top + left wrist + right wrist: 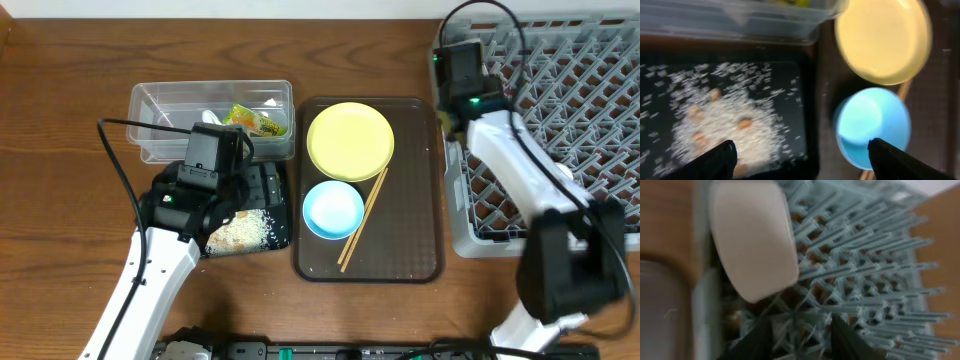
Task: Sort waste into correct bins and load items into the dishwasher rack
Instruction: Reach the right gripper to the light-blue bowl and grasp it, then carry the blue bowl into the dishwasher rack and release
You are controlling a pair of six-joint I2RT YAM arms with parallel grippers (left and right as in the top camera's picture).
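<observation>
Left gripper (802,146): I read it as spread wide with nothing between the fingers, hanging over the black tray (807,100).
Rice (725,120): a loose white-tan heap in that tray, right beneath the gripper and toward one finger, with stray grains scattered ahead.
Clear tub (735,25): just ahead of the left gripper, along the black tray's far edge. From overhead I see the snack wrapper (255,122) and a white scrap (207,117) inside it.
Brown serving tray (420,200): on the bench (60,250), beside the gripper on the other finger's side.
Light-blue bowl (872,127): on the serving tray, close by that finger.
Yellow plate (885,37): ahead of the bowl.
Wooden chopsticks (363,218): laid slantwise beside the bowl.
Right gripper (800,321): open and empty, low over the dishwasher rack (865,270), with the rack's wall close alongside.
White dish (755,235): tipped on its side on the lattice, ahead of the right gripper and off to one side, clear of both fingers. I cannot tell whether it is a cup or a bowl.
</observation>
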